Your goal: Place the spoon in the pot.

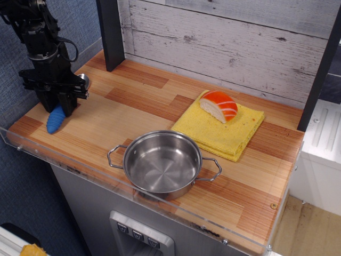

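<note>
A striped wooden worktop (160,106) with a clear plastic front edge (96,173) stands against a whitewashed plank wall (224,37), blue textured wall (13,69) at left, dark posts (113,32) behind.

The spoon (55,119) is seemingly clamped under the gripper (57,104) at far left; the pot (163,163) is set front-centre, with the sushi piece (219,105) laid on the cloth (224,129) behind it.

Blue-handled spoon (55,119) lies far left; empty steel pot (162,162) upright.

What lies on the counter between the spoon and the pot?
Nothing: the only view shows bare wooden counter between the spoon, under the gripper, and the pot.
</note>
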Controlling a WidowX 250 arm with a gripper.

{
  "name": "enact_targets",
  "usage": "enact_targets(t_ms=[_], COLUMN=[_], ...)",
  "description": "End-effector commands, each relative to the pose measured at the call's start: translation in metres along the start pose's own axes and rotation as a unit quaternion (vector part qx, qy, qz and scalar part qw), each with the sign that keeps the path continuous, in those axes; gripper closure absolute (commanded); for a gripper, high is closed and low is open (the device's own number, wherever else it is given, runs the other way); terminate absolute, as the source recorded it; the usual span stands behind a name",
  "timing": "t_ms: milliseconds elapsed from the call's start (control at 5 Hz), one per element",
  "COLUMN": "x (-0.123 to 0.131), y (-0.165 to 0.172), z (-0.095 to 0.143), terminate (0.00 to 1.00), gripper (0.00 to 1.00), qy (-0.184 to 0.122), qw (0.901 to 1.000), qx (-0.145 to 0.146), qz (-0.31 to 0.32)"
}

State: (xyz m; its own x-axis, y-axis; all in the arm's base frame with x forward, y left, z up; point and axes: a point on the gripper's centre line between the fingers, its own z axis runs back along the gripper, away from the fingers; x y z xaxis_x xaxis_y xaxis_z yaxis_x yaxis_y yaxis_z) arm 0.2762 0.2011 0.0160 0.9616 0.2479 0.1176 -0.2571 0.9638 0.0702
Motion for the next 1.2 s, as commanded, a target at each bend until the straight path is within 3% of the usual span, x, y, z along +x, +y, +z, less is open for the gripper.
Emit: enact_targets(t_ms=[0, 200, 400, 800, 1000], x=[0.004, 0.005, 0.003, -0.015, -0.028], y=[0.002, -0.002, -0.011, -0.057, -0.083], z=[0.038, 0.055, 0.068, 0.088, 0.097], terminate=[0.00, 0.00, 0.00, 0.00, 0.00], gripper=[1.00, 1.00, 1.00, 1.00, 1.00], qy=[-0.037, -0.054, -0.054, -0.067, -0.088], qw=[0.9992, 0.9969, 0.9954, 0.9919, 0.9877], qx=[0.007, 0.035, 0.039, 0.028, 0.008], qz=[0.013, 0.046, 0.069, 0.105, 0.129])
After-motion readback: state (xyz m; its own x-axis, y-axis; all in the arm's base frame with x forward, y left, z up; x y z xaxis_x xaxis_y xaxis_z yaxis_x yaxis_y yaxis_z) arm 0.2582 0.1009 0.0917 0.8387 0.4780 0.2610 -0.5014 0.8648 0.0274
